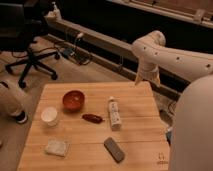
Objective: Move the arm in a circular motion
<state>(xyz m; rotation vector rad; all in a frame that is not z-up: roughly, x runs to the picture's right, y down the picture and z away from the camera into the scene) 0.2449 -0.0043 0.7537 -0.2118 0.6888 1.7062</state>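
The arm [180, 61] is cream-white and thick, with small dark screw holes. It reaches in from the right, above the far right corner of the wooden table [140, 135]. Its rounded elbow [151, 42] is the highest part. From the elbow a short cylindrical end hangs down, and the gripper [147, 76] is at its lower tip, just behind the table's far edge. It holds nothing that I can see. The arm's large near segment [195, 130] fills the right edge of the view.
On the table stand a red bowl [74, 100] and a white cup [49, 115], with a small dark red object [92, 118], a white bottle lying down [114, 112], a dark grey block [114, 149] and a pale sponge [56, 147]. A black office chair [27, 42] and a person's leg [12, 102] are at left.
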